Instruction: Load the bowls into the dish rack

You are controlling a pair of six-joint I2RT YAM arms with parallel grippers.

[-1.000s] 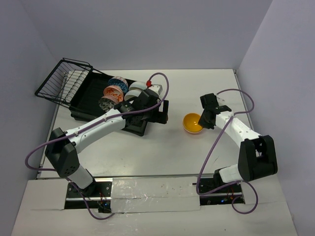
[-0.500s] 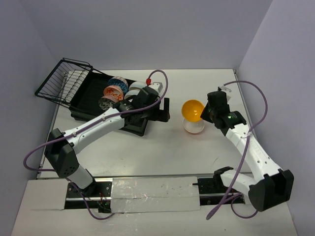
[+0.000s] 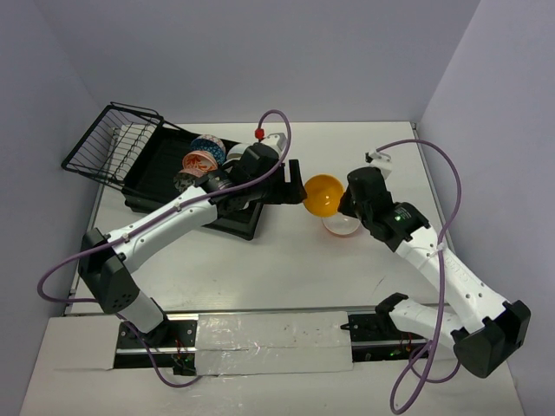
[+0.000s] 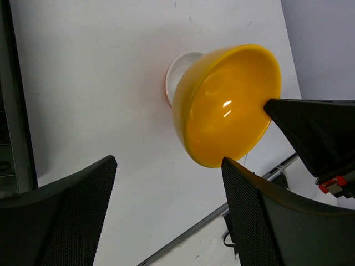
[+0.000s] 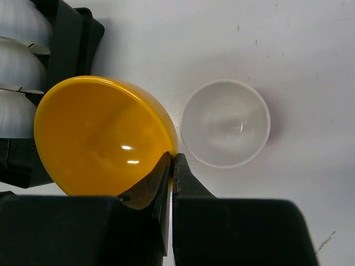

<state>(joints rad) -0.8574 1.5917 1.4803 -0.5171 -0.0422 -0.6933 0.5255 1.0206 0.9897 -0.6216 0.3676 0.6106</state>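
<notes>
Right gripper (image 5: 171, 160): pinched the yellow bowl (image 3: 322, 195) by its rim, tilted.
Left gripper (image 4: 168, 163): spread, empty, just beside that bowl.
Nearby: white bowl (image 5: 225, 123) on the table (image 3: 260, 269); dish rack (image 3: 147, 173) far left.

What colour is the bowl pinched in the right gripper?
Glossy yellow; the bowl shows best in the right wrist view.

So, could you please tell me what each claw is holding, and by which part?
Right claw pinches the yellow bowl by its rim; left claw is open, holding nothing.
</notes>
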